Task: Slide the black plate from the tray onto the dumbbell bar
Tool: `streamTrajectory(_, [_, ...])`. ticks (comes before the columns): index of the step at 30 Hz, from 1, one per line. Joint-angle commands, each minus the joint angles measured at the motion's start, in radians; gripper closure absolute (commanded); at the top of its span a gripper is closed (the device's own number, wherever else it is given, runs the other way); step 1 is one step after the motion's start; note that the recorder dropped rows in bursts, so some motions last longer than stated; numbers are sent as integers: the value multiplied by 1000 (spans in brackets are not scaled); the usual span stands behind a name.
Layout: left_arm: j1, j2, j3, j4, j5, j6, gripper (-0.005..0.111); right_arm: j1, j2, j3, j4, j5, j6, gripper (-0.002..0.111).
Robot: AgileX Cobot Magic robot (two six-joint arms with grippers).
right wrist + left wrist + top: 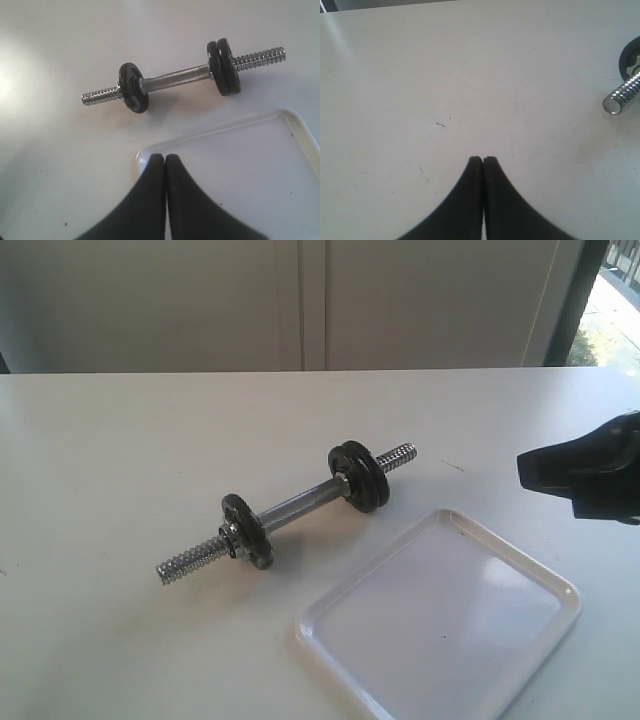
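Observation:
The dumbbell bar (300,505) lies diagonally on the white table. Two black plates (360,478) sit pressed together by its far threaded end, and a single black plate (247,530) with a silver collar nut sits by the near end. The white tray (440,630) lies in front of the bar on the right and holds nothing. My right gripper (522,470) hovers shut and empty beyond the tray's far right side. In the right wrist view its tips (165,157) sit over a tray (240,165) corner, with the bar (172,80) beyond. My left gripper (483,160) is shut over bare table, and the bar's threaded end (622,97) shows off to one side.
The table's far edge (300,372) meets a pale wall. A bright window strip (610,310) shows at the upper right.

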Motion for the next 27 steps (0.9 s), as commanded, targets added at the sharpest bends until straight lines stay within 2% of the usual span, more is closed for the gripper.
streamTrajectory(1, [-1, -5, 3, 1, -2, 7, 107, 2, -7, 3, -3, -7, -4, 108])
streamTrajectory(17, [14, -5, 3, 5, 0, 7, 107, 2, -7, 3, -3, -7, -4, 108])
streamTrajectory(27, [39, -5, 3, 144, 0, 7, 107, 2, -7, 3, -3, -7, -4, 108])
